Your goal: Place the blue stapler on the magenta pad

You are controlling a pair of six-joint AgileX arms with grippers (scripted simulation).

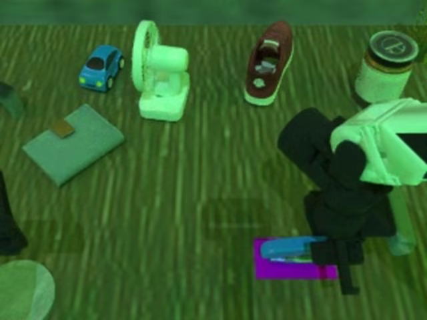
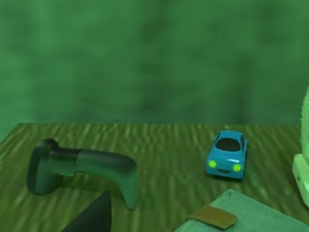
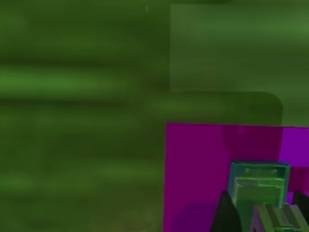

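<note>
Bright-blue top over a grey base: the blue stapler (image 1: 288,248) lies flat on the magenta pad (image 1: 280,270), long axis running across the table from left to right, one end pointing left away from the right jaws (image 1: 337,252), the other end reaching in between them. In the right wrist view the stapler's end (image 3: 259,186) sits between two dark fingertips (image 3: 226,215), one on each side; whether they press it or stand just clear cannot be told. Pad: thin rectangle, directly under the jaws, near the front right of the table. Table (image 1: 213,180): wood-grain slats under a green cast; plain wall behind. Right arm: reaches over the pad from the right side, wrist bent down, white housing above. Left arm: parked at the table's left edge. Well apart from the jaws, toward the far side: blue toy car (image 1: 101,67), white desk fan (image 1: 160,73), dark-red shoe (image 1: 269,61), lidded jar (image 1: 385,67); grey pouch with brown tab (image 1: 73,143) at left; handheld scanner (image 2: 82,169) in the left wrist view.
</note>
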